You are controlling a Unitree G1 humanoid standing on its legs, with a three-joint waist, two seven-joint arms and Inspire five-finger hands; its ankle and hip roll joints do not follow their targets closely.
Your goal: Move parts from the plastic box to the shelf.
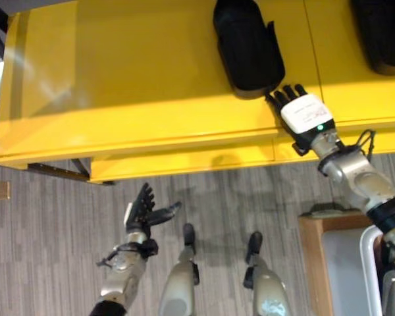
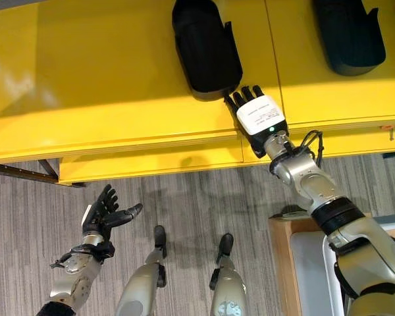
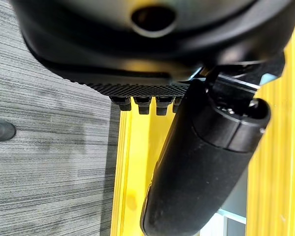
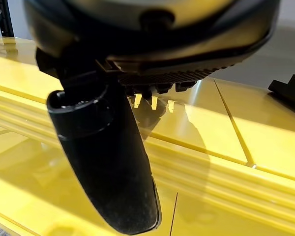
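- My right hand reaches out flat over the front part of the yellow shelf, fingers straight and relaxed, gripping nothing; their tips lie at the near corner of a black part, and I cannot tell whether they touch it.
- That black part, long and rounded, rests on the shelf top with its near end close to the front edge.
- A second black part lies further to my right on the same shelf surface, well apart from the first.
- My left hand hangs low over the grey floor, in front of the shelf, fingers spread and straight, thumb out to the side, empty.
- At my lower right, a light-coloured plastic box sits in a wooden frame beside my right arm.
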